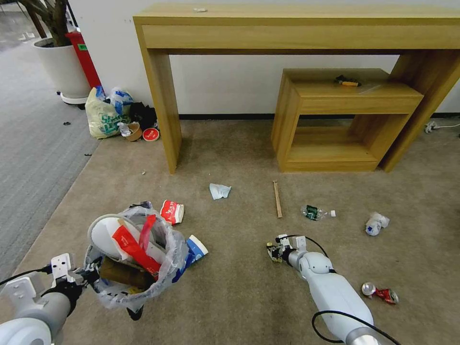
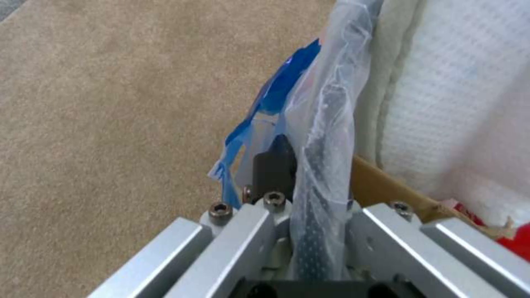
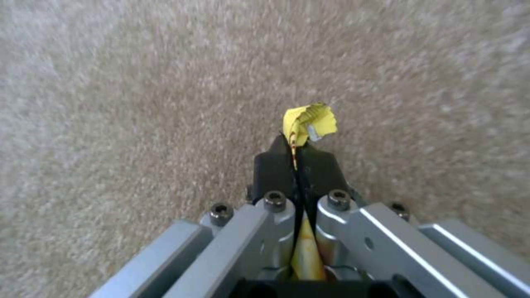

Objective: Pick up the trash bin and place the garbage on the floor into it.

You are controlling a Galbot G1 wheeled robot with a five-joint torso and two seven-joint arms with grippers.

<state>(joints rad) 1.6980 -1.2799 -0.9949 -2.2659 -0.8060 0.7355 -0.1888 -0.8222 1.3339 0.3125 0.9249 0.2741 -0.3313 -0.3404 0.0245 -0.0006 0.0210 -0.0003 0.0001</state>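
A tall wooden table (image 1: pixel 297 28) stands against the white wall, with a small white scrap (image 1: pixel 200 9) on its top. A lower wooden shelf unit (image 1: pixel 335 120) sits under it, holding a dark and orange tool (image 1: pixel 347 81). To the left are a pale-yellow shopping bag (image 1: pixel 103 115), a white plant pot (image 1: pixel 62 67), a red cylinder (image 1: pixel 85 57) and a grey carpet strip (image 1: pixel 33 143).

Left side: left gripper (image 1: pixel 88 275) at the rim of the small round black bag-lined trash bin (image 1: pixel 132 258).
Beside bin: crushed red paper cup (image 1: pixel 171 211) behind it, crushed blue-white paper cup (image 1: pixel 195 249) to its right.
Centre: long thin wooden stick (image 1: pixel 277 199) on the beige short-pile carpet floor (image 1: pixel 239 297).
Right: crushed red metal can (image 1: pixel 381 292).
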